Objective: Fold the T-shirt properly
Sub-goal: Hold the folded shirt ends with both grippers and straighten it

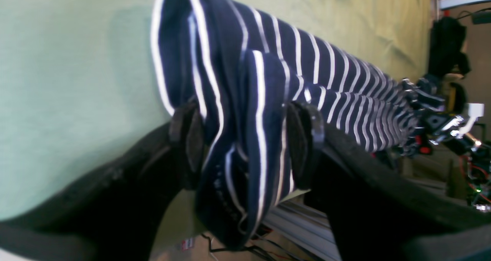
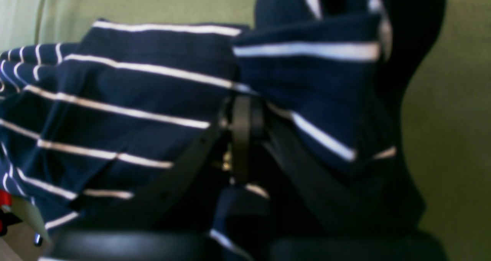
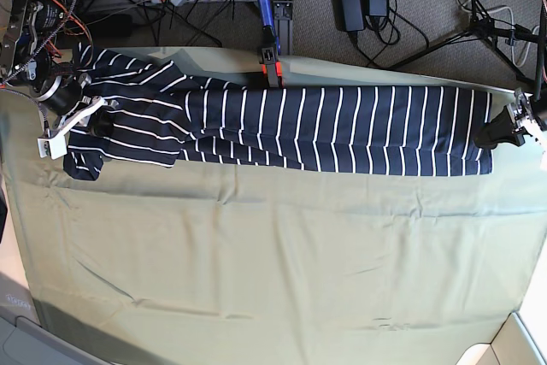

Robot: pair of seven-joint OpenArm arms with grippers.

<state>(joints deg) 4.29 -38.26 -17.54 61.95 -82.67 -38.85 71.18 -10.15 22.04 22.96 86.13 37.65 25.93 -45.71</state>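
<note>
Both grippers are at opposite ends of the long folded shirt along the far table edge.
Left gripper (image 1: pixel 245 146), its black padded fingers (image 1: pixel 305 147) spread wide around a thick bunch of cloth, has yet to grip one end of the soft dark navy T-shirt with thin white stripes (image 3: pixel 342 130); right gripper (image 2: pixel 241 138), jaws clenched tight, pinches the other end, though its wrist view is blurred and the exact layers caught are unclear. Stretched between them, the shirt lies as a long band on the plain olive-green cloth (image 3: pixel 273 262) near the far edge. Likely risks: the bulky left bunch slipping free, uneven pull skewing the fold, or the hem sliding off the table's back edge.
</note>
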